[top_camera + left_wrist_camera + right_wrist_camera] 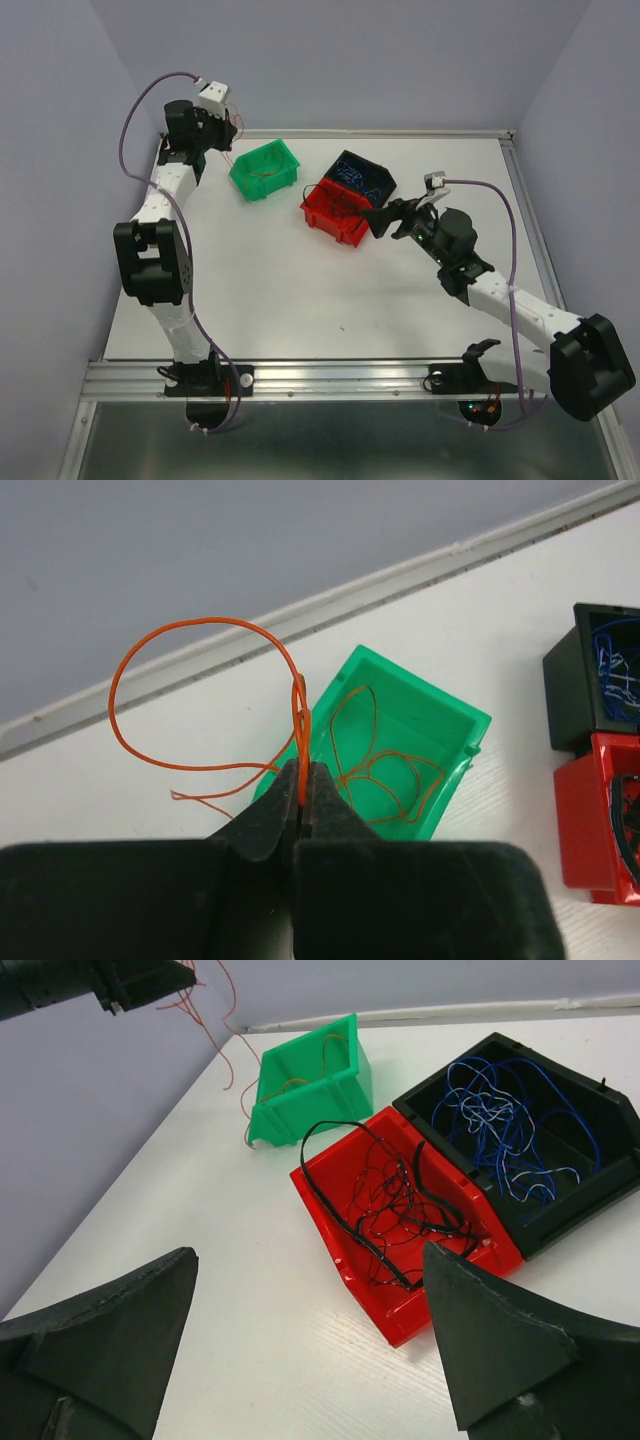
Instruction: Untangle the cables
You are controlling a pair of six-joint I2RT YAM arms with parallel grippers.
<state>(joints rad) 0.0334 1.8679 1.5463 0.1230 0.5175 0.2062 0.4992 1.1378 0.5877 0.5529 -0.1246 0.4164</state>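
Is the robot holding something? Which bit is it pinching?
The left gripper pinches an orange wire where its strands bunch together, just under the big loop. The right gripper is open and holds nothing.

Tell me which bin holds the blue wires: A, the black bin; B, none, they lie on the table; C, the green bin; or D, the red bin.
A: the right wrist view shows the blue wires piled inside the black bin, while the red bin holds black wires.
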